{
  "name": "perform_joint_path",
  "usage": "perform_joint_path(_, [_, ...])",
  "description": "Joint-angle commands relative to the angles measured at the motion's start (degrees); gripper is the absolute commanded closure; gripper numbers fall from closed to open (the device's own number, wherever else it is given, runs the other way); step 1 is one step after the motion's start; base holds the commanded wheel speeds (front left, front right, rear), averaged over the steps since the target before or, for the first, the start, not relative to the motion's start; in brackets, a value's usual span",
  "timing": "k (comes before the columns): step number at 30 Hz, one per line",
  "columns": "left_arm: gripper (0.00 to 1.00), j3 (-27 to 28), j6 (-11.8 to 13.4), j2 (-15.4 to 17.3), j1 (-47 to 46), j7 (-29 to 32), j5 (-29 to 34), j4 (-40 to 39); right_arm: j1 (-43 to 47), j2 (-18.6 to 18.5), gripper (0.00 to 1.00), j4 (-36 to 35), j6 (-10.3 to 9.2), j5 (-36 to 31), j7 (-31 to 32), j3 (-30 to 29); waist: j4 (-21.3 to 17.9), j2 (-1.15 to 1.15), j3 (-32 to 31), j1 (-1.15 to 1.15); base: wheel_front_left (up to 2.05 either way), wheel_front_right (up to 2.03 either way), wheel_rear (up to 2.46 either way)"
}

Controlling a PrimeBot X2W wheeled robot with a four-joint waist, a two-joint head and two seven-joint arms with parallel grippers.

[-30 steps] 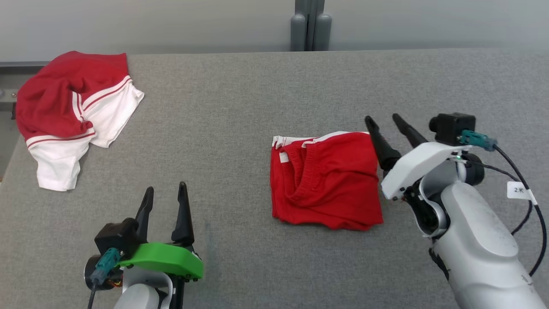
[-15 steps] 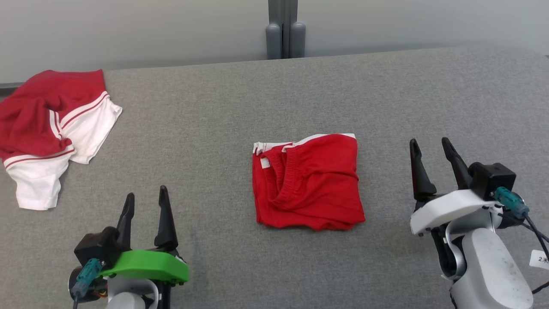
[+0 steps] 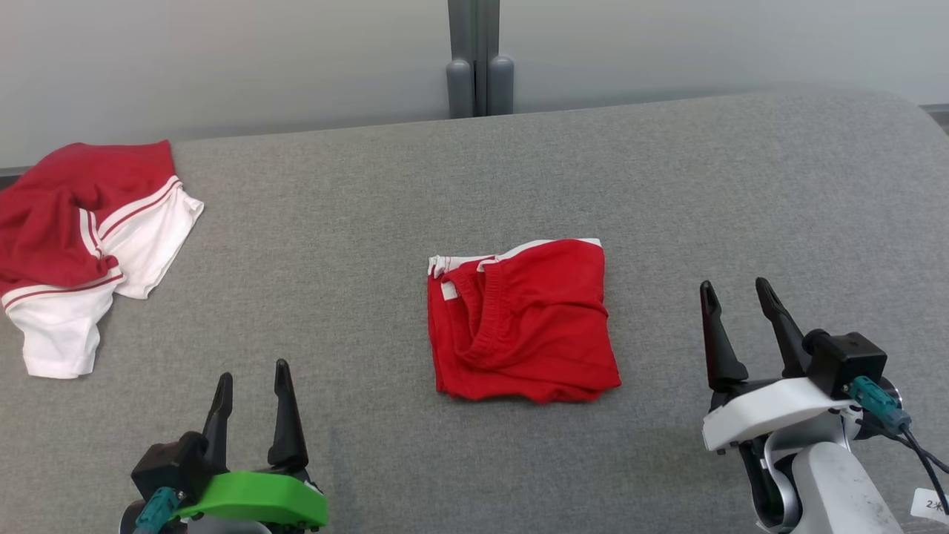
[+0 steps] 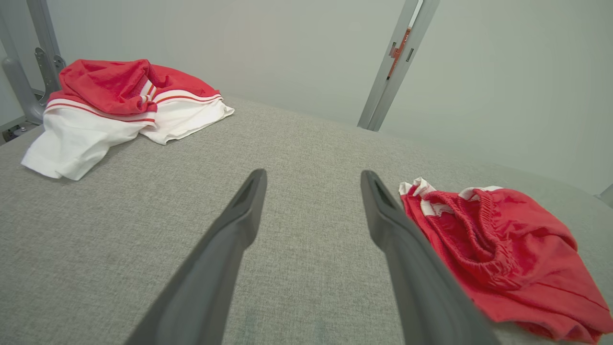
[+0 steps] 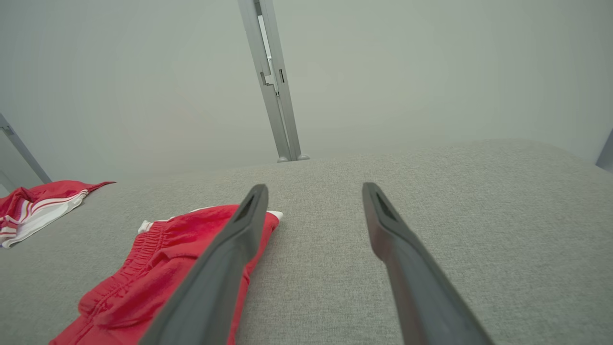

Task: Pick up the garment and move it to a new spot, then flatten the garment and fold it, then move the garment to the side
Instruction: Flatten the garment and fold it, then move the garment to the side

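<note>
Red fabric garment (image 3: 523, 322), folded into a rough square with its white trim along the far edge, lies near the middle of the grey fabric tabletop (image 3: 356, 222). The left claw (image 3: 253, 371) and right claw (image 3: 734, 284) flank it without touching, each with fingers spread and holding nothing. A crumpled red-and-white garment (image 3: 81, 237) sits at the tabletop's far left edge.

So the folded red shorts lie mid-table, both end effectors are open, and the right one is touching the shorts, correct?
Not quite: the right end effector is clear of the folded red fabric shorts; the head view shows bare grey fabric tabletop between them. The shorts do lie mid-table, and the left end effector and the right are both open.
</note>
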Motion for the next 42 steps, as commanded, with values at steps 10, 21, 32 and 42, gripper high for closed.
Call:
perform_joint_path(10, [0.0, 0.25, -0.47, -0.42, 0.65, -0.17, 0.97, 0.65, 0.73, -0.05, 0.0, 1.09, -0.02, 1.0, -0.41, 0.34, 0.37, 0.0, -0.35, 0.0, 0.0, 0.0, 0.0])
perform_joint_path(21, [0.0, 0.13, -0.47, -0.46, -0.2, -0.17, 1.09, 0.95, -0.73, -0.05, 0.0, 2.19, -0.02, 1.79, 2.13, 0.81, 1.01, 0.0, 0.34, 0.0, 0.0, 0.0, 0.0])
perform_joint_path(32, [0.0, -0.04, -0.91, -1.15, -2.21, -0.18, 1.14, 0.45, -8.27, -0.08, 0.0, 4.76, -0.02, 5.65, 18.53, 1.5, 4.57, 0.0, 3.9, 0.0, 0.0, 0.0, 0.0])
perform_joint_path(42, [0.0, 0.23, -1.45, -2.26, -3.59, -0.18, 1.32, 1.05, -13.61, -0.97, 0.0, 12.42, -0.02, 7.39, 30.65, 1.82, 10.15, 0.0, 7.14, 0.0, 0.0, 0.0, 0.0])
